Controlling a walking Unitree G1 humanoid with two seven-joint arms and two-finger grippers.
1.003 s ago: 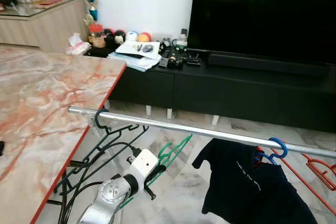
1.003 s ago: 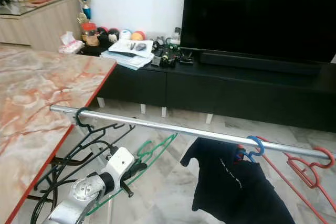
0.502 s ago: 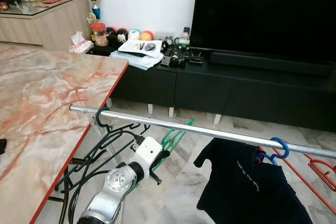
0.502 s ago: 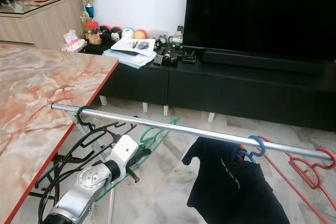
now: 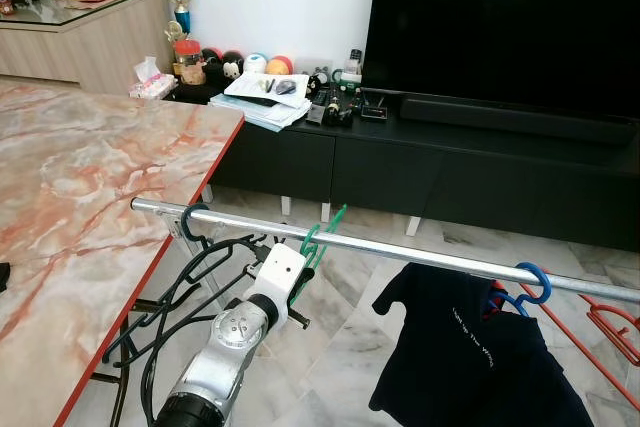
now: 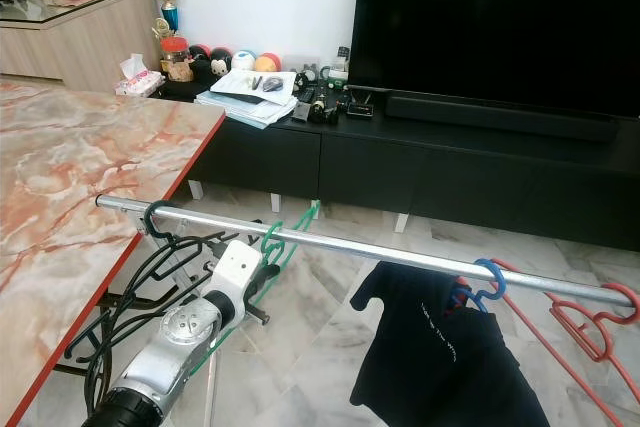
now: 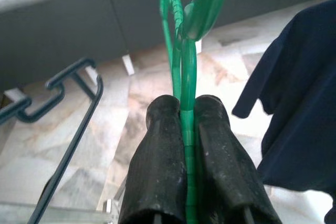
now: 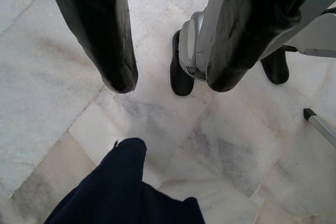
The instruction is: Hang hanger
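Green and thin, the hanger (image 7: 185,85) sits clamped between the left gripper (image 7: 185,129) fingers, its hook (blurred in the wrist view) at the metal rail (image 5: 400,253). Right gripper (image 8: 167,80) hangs spread over marble floor (image 8: 47,77).

rail (image 5: 420,256) | carries: black hanger (image 5: 190,223), blue hanger (image 5: 528,282), red hanger (image 6: 610,312)

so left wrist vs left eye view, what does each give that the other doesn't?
Left wrist view: the left gripper shut on the green plastic hanger, strip pinched between both fingers. Left eye view: the silver metal rail with that hanger's hook at it, the marble-patterned table, the black TV cabinet. Both: green hanger, dark navy T-shirt, black wire hangers.
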